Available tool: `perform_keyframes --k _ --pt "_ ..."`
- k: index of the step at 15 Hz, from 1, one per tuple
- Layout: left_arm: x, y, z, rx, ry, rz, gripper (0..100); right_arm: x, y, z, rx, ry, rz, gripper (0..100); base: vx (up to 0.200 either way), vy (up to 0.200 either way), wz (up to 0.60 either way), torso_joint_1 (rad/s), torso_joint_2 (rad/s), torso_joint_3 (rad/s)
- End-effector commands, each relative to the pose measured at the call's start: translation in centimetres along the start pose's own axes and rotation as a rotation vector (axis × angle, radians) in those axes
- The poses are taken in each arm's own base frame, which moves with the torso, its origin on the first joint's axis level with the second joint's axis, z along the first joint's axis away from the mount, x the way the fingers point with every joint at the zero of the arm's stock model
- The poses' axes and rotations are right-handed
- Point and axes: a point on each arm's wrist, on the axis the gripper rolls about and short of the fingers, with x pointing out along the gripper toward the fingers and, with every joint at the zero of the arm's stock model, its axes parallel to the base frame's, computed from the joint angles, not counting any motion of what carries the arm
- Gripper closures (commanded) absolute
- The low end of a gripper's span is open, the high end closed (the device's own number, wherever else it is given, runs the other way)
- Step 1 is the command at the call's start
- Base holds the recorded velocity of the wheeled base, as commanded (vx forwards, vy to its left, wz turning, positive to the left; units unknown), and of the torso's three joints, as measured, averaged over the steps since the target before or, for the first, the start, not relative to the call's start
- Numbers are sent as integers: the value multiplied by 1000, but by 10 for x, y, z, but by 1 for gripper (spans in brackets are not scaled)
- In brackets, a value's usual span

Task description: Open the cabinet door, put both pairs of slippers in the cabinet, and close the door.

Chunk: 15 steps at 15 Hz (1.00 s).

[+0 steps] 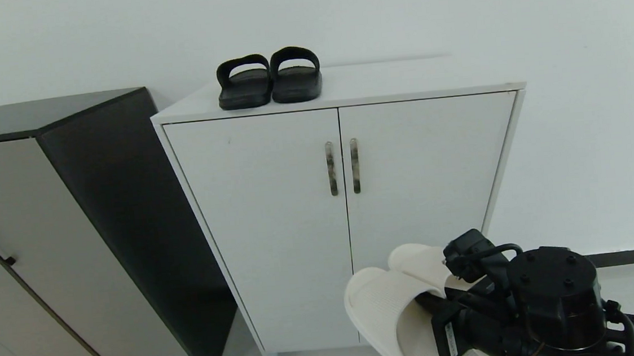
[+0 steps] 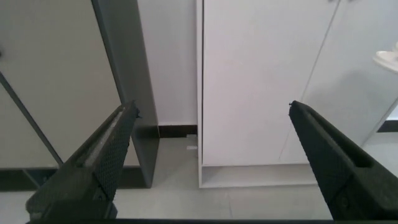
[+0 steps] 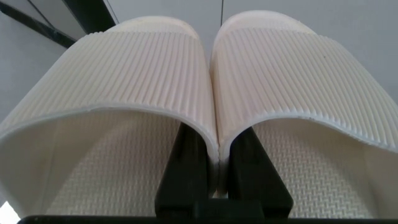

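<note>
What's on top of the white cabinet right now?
Black slippers, side by side at the front edge of the white cabinet. Interior hidden behind shut doors.

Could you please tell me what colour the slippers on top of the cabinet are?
Black; the slippers show best in the head view.

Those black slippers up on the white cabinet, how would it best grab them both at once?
Probably pinch the touching inner strap sides of the black slippers, coming from the front: heels and strap openings face that way, so one finger slides into each. The right tool holds the white slippers that way.
</note>
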Motion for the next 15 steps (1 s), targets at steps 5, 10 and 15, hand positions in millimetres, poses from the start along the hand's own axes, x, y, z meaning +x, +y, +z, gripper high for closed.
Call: perform_keyframes --k 5,10,15 --pt "5 0 27 6 -10 -23 0 -1 1 -2 -15 2 3 100 0 0 0 -48 436 385" --pt "78 -12 84 -92 138 -254 0 -1 1 -2 -16 -3 5 100 0 0 0 -3 100 95" --pt "158 -59 118 35 131 -339 0 0 2 -1 -9 -21 8 100 0 0 0 0 0 0"
